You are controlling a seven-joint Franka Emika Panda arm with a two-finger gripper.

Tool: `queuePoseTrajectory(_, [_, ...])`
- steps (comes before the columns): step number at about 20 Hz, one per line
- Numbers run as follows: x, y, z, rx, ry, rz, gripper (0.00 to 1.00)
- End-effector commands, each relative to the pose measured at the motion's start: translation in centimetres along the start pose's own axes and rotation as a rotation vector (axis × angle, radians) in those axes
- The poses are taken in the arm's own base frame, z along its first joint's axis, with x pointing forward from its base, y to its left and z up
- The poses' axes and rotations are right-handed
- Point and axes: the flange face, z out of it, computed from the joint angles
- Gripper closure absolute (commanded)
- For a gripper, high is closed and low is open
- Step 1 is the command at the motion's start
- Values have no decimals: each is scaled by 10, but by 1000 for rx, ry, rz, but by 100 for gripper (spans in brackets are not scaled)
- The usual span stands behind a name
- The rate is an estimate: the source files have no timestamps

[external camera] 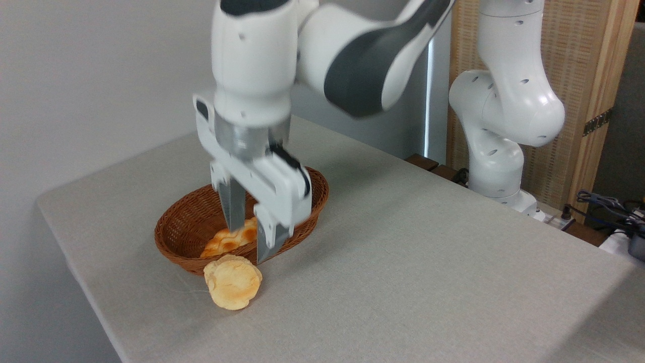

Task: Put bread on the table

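Open gripper [249, 234], holding nothing. Just below its tips, on the table [403, 262] by the basket [186, 222]: the bread [233, 288]. Probably light, soft, crumbly. Best pinched gently across the edges.

One fixed camera covers the scene, and there is no second view to share it with. It stands off a corner of the table [403, 262], raised above the tabletop, and looks down at a slant across it toward the white wall and the wooden screen [594, 75] behind. The near edge of the table runs out of the bottom of the frame, while its far left corner stays in sight. The camera sits close: the arm [363, 50] fills the upper middle and is cut off at the top. The arm's base [499, 171] appears at right, beyond the table's far edge.
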Motion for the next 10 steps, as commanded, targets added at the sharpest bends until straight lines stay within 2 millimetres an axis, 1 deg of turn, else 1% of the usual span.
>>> queuePoseTrajectory(1, [11, 17, -59, 10, -48, -23, 0])
queuePoseTrajectory(3, [34, 41, -57, 53, -93, -33, 0])
queuePoseTrajectory(5, [46, 56, -51, 113, -160, -3, 0])
queuePoseTrajectory(7, [50, 61, -48, 128, -179, 14, 0])
queuePoseTrajectory(10, [49, 64, -51, 145, -201, 20, 0])
